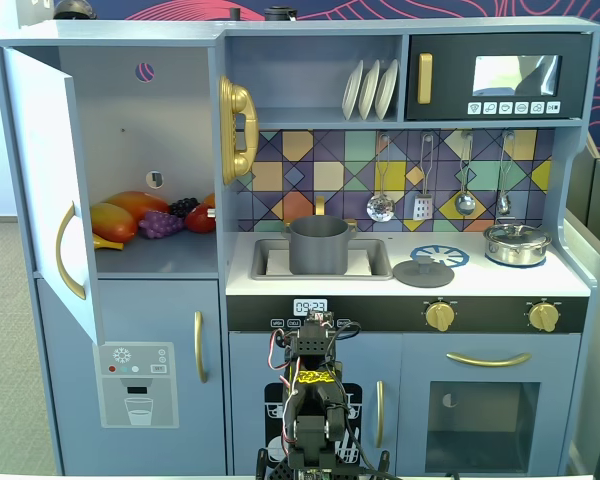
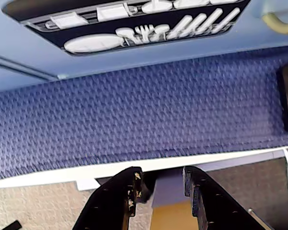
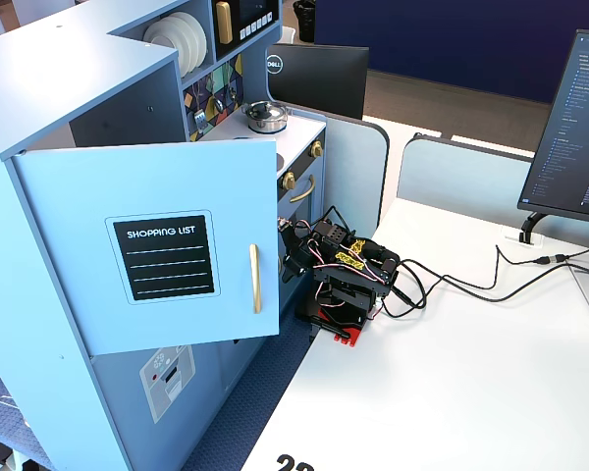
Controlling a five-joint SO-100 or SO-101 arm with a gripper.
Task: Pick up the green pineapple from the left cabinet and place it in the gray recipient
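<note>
The left cabinet [image 1: 130, 130] stands open, its door [image 1: 42, 170] swung out to the left; the door also shows in a fixed view [image 3: 167, 245]. On its shelf lie yellow-orange fruits [image 1: 115, 220] and a purple grape bunch [image 1: 162, 224]. No green pineapple shows in any view. The gray pot [image 1: 320, 247] stands in the sink. My arm [image 1: 314, 395] is folded low in front of the kitchen, far below the shelf. In the wrist view my gripper [image 2: 161, 175] points at blue carpet, its jaws apart with nothing between them.
A flat gray lid [image 1: 423, 272] and a shiny silver lidded pot [image 1: 517, 243] sit on the counter right of the sink. A gold phone [image 1: 237, 128] hangs at the cabinet's right edge. The arm's base [image 3: 342, 312] stands on a white table with cables [image 3: 471, 280].
</note>
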